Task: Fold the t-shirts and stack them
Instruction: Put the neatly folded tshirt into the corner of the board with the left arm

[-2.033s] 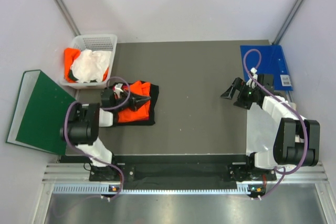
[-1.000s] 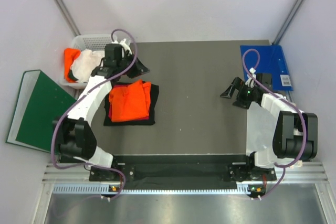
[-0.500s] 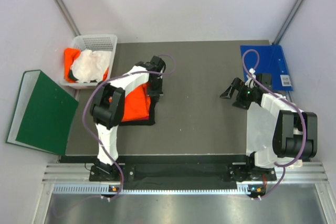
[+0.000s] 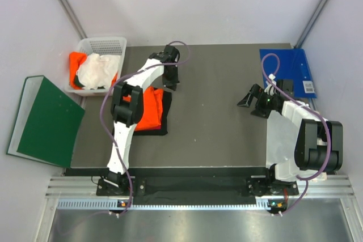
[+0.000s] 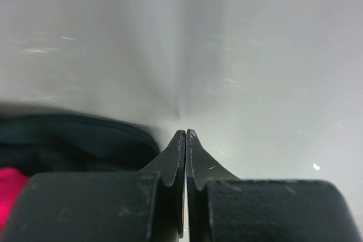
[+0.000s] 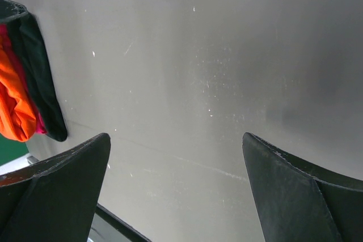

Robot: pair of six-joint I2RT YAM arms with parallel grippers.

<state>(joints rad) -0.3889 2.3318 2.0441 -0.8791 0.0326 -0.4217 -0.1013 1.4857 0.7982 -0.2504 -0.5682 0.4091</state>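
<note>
A folded bright orange t-shirt (image 4: 148, 109) lies on a folded black t-shirt (image 4: 164, 105) on the dark table's left half. A strip of magenta-pink shows between them in the right wrist view (image 6: 39, 126). My left gripper (image 4: 168, 85) is shut and empty, low at the stack's far right corner. In its wrist view the closed tips (image 5: 186, 135) sit beside the black cloth (image 5: 74, 140). My right gripper (image 4: 249, 96) is open and empty over bare table at the right; its fingertips (image 6: 85, 162) frame the mat. More shirts, white (image 4: 97, 71) and orange (image 4: 76, 60), lie crumpled in the basket.
A white mesh basket (image 4: 108, 43) stands at the far left corner. A dark green binder (image 4: 42, 120) lies off the table's left edge. A flat blue folder (image 4: 286, 66) lies at the far right, just behind my right gripper.
My left arm swept from over the stack, past the basket, to the stack's far right corner. The orange shirt now lies flat on the black one. The right arm has not moved.
</note>
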